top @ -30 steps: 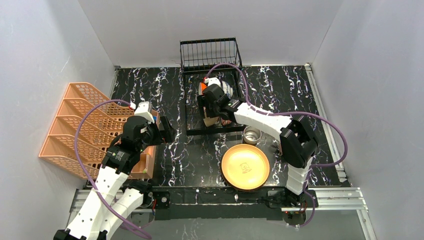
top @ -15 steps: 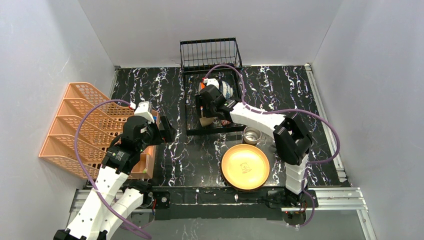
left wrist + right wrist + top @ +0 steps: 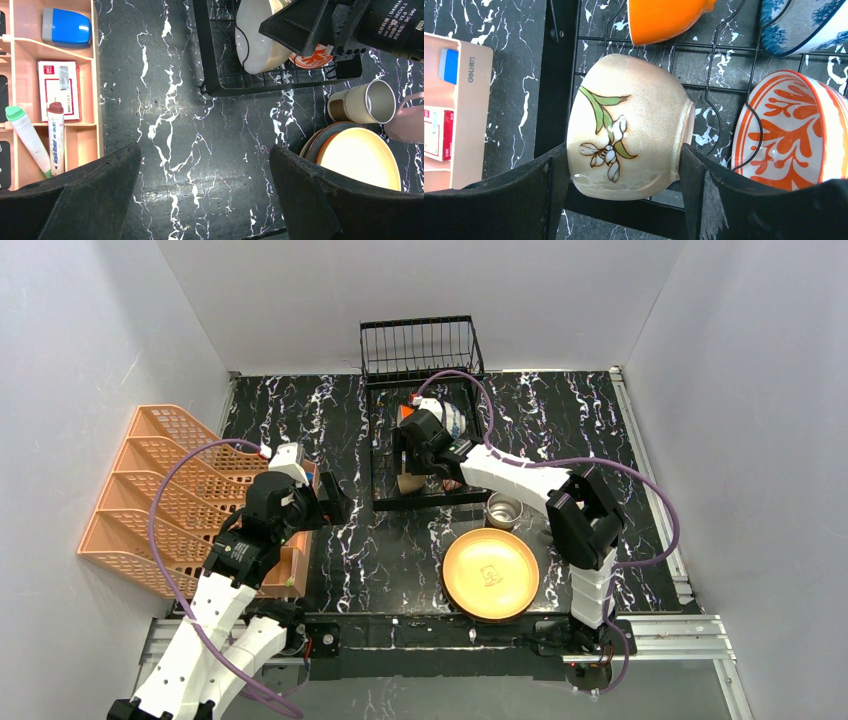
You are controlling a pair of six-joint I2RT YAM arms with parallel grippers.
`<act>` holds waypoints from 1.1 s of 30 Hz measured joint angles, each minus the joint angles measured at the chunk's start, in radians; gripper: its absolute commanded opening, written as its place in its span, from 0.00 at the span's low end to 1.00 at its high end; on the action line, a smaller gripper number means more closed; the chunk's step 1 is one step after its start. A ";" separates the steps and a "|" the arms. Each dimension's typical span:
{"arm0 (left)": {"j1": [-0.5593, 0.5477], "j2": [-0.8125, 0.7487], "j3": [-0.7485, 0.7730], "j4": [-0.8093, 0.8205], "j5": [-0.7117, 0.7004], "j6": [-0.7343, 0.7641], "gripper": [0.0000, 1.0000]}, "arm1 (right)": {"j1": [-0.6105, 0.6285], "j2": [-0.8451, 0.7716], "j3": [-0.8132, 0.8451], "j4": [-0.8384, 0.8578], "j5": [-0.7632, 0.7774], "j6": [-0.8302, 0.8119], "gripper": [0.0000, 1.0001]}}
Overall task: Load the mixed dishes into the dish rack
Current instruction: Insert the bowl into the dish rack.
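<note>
**Item in hand.** The right gripper [image 3: 623,155] has its jaws clamped on the cream bowl [image 3: 629,130], which is painted with a white flower on a green stem. One jaw bears on the mouth side and the other on the foot ring. The bowl lies on its side over the lower wire floor of the dish rack [image 3: 374,440], at the near left corner, with its mouth towards the rack's left rail. Whether the bowl already rests on the wires cannot be told.

**Neighbours.** An orange bowl [image 3: 664,17] sits just beyond it. A red floral bowl [image 3: 794,140] stands just beside its foot, and a blue-patterned bowl [image 3: 804,25] sits further along.

**Handling properties.** The bowl appears to be glazed ceramic, so it is judged rigid, moderately heavy for its size, slick and brittle. The curved wall gives the jaws little flat bearing, and a loose grip is likely to let it rotate or slide. Contact with the wires or the neighbouring bowls can chip it.

**Recommended hold.** The grip across mouth and foot is preferred, because both ends offer opposed edges. A pinch on the rim wall is the alternative.

**Other arm.** The left gripper [image 3: 204,155] hovers over the table [image 3: 400,550] with its jaws spread wide and holding nothing.

**Remaining items.** The yellow plate [image 3: 490,573], steel cup [image 3: 503,510] and pink mug [image 3: 407,122] stand on the table outside the rack.
</note>
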 measured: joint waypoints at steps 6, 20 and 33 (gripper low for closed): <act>0.000 0.000 0.000 0.000 0.000 0.000 0.98 | -0.003 -0.005 -0.009 0.008 0.000 0.009 0.46; 0.000 0.000 0.000 0.000 -0.003 0.000 0.98 | -0.004 -0.012 -0.022 0.010 0.000 0.021 0.99; 0.000 0.002 0.000 0.000 -0.003 0.000 0.98 | -0.004 -0.025 -0.023 -0.013 0.033 0.024 0.99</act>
